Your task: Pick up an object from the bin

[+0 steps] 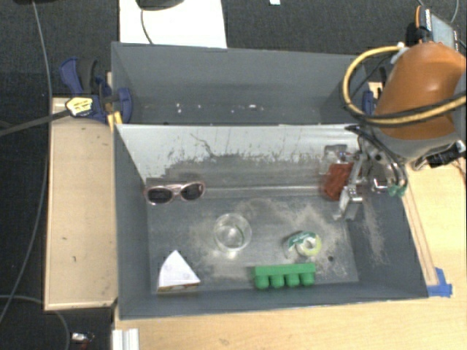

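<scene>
**Jaws low beside the red-brown lump at the back of the bin**

The grey bin [139, 166] holds six loose things, none of them heaped. Far left of the green block [284, 276], toward the back wall, lie the pink sunglasses [175, 192]. Left of the green block, along the same front edge, sits a white triangular piece [177, 272]. Between that piece and the green block, a little further back, stands a clear glass cup [232, 232]. Just behind the green block's right end lies a small green-and-white roll [305, 244].

Back and to the right of the green block, at the foot of the sloping back wall, is a red-brown lump [334, 181]. The arm [419, 86] has its jaws low just to the right of the lump. Whether they are wide or narrow, I cannot tell, nor whether the lump is between them.

The lump looks like the thing to pick. To do it well, the jaws should probably be centred over it and clear of the wall before closing. They should close on its narrower sides, and the lift should be straight up so the lump does not scrape the slope.
</scene>
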